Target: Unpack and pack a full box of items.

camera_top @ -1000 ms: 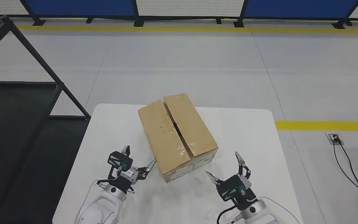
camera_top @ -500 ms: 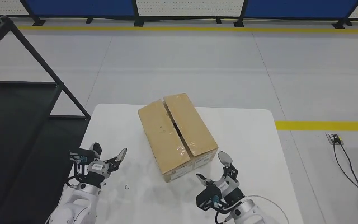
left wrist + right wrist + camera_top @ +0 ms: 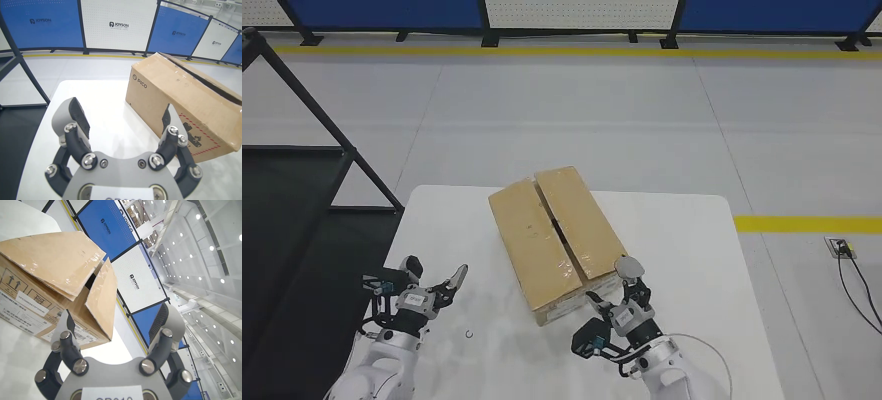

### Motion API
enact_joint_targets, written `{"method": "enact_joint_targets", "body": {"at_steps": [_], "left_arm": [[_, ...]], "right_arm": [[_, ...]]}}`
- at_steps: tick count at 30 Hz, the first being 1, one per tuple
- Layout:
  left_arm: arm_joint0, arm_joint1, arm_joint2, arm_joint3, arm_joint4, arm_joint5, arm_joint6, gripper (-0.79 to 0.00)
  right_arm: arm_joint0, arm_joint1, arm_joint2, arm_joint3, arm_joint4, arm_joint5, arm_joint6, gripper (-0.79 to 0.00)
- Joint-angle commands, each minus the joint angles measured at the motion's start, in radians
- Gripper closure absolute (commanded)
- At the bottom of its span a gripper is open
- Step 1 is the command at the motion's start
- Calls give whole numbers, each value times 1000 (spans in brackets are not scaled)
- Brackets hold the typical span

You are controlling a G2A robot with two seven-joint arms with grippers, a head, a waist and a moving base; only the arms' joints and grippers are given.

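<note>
A brown cardboard box (image 3: 557,240) sits slantwise at the middle of the frame on the white surface (image 3: 692,250) in the top view, its far end near the surface's upper edge. Its two long top flaps (image 3: 577,225) are folded down with a dark slit between them. In the right wrist view they stand slightly ajar at the near end, and nothing of what is inside can be seen. Printed labels cover the near end face (image 3: 22,306).

The left claw (image 3: 435,272) hovers at the lower left of the frame, well apart from the box, level and pointing along the surface past the box's long side (image 3: 179,98). Its fingers (image 3: 79,115) are spread wide with nothing between them. The right claw (image 3: 609,283) is at the lower centre, just beside the box's near right corner and tilted upward. Its fingers (image 3: 160,317) are also wide apart and hold nothing. Whether one touches the cardboard cannot be told.

A wide strip of white surface runs between the box and the surface's right edge. A small dark ring-like object (image 3: 470,334) lies near the left claw. A black metal frame (image 3: 302,150) stands off the surface's left edge.
</note>
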Motion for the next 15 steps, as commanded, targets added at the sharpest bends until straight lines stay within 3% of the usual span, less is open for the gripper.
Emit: {"method": "enact_joint_targets", "body": {"at_steps": [1,3,6,13,15], "left_arm": [[1,0,0,0,-1,-3,0,-785],[2,0,-3,0,-8,-4,0,-785],[2,-1,-6,0,-14,-6,-2,-785],[0,-1,-10,2,-18,-10,-7,-785],[-3,-1,-13,3,-15,-10,-7,-785]], "right_arm": [[20,-4,-6,18,-7,0,9,-785],[38,-10,-17,37,-19,8,27,-733],[56,-17,-27,55,-22,17,39,-763],[83,-30,-35,88,-26,23,68,-674],[88,-33,-37,99,-19,25,68,-557]]}}
